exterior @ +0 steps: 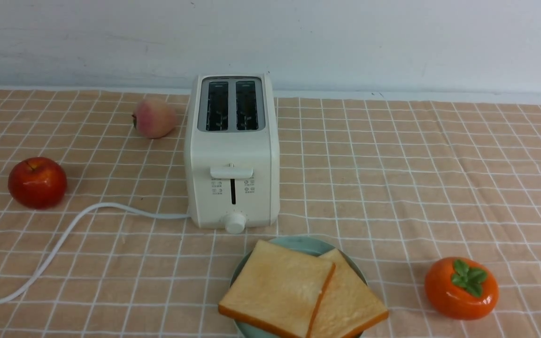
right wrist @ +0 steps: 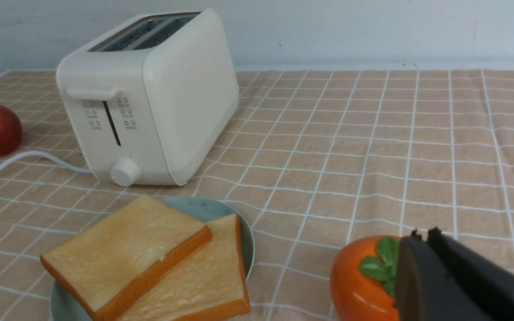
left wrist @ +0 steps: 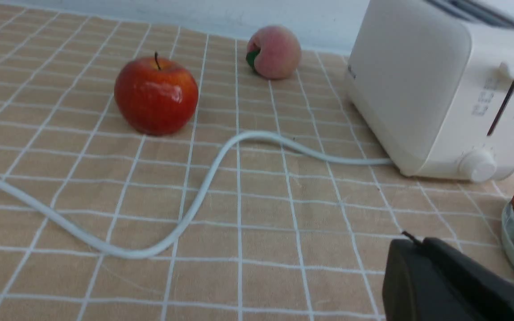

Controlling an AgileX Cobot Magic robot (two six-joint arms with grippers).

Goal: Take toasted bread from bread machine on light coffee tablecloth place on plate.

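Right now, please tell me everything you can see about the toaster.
The bread machine is cream-white, looks like smooth plastic, and has rounded corners. It stands upright on the checked tablecloth. Both top slots look empty. Its front has a lever at the top of a dark slit, small printed icons and a round knob. A white cord leaves its base, and the plate lies just in front.

A staged tabletop made to look like a kitchen breakfast corner, not a lived-in home. A checked tablecloth (exterior: 392, 178) covers the counter below a bare white wall (exterior: 392, 42) across the top of the frame. A bread machine (exterior: 232, 155), a plate (exterior: 298, 245) and glossy model-like fruit such as the apple (exterior: 37, 182) are spaced out.
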